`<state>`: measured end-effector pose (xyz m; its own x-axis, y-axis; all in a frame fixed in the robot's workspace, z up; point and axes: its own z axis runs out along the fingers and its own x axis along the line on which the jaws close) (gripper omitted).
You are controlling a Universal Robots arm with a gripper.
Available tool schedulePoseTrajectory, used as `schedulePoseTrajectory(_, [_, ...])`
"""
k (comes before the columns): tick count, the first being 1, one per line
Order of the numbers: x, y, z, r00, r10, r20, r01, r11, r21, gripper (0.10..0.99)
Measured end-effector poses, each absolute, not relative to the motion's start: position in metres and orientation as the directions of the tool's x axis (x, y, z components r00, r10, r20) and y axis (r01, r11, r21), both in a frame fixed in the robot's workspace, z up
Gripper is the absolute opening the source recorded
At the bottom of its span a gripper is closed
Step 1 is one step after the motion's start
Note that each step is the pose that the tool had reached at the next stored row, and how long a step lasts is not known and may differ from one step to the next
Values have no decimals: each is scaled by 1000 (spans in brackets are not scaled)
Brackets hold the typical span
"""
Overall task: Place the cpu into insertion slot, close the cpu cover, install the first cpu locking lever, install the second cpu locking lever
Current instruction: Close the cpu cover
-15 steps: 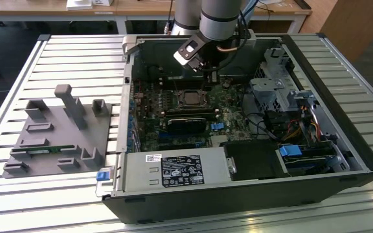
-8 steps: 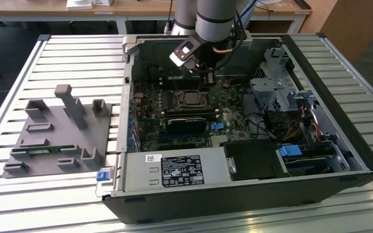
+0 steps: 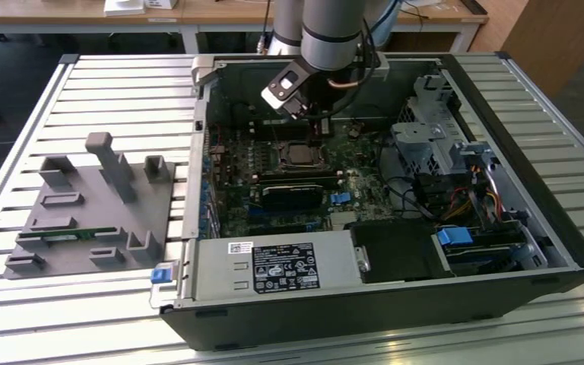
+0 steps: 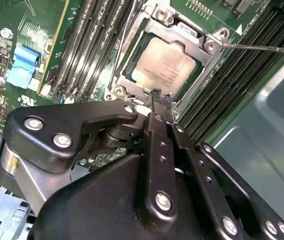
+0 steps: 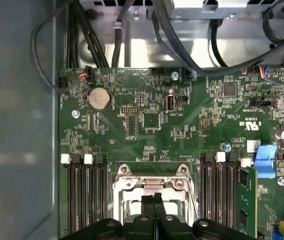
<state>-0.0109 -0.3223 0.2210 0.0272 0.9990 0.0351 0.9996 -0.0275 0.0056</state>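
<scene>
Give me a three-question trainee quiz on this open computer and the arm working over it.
1. True or false: the cpu sits within the window of the cpu cover.
2. The tool, at the cover's edge, has its fingers: A) spread wide, B) shut together, C) clamped on a cable.
3. Fill in: the grey fixture lies on the exterior view's ____ of the computer case.
Key: 1 true; 2 B; 3 left.

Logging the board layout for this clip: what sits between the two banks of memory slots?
In the first wrist view, the metal cover framing the chip, with the gripper over it.
</scene>
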Motion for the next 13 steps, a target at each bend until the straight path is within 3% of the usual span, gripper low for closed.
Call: schedulePoseTrajectory(13, [-25,-322,212,27,999,35,1000,-27,6,106])
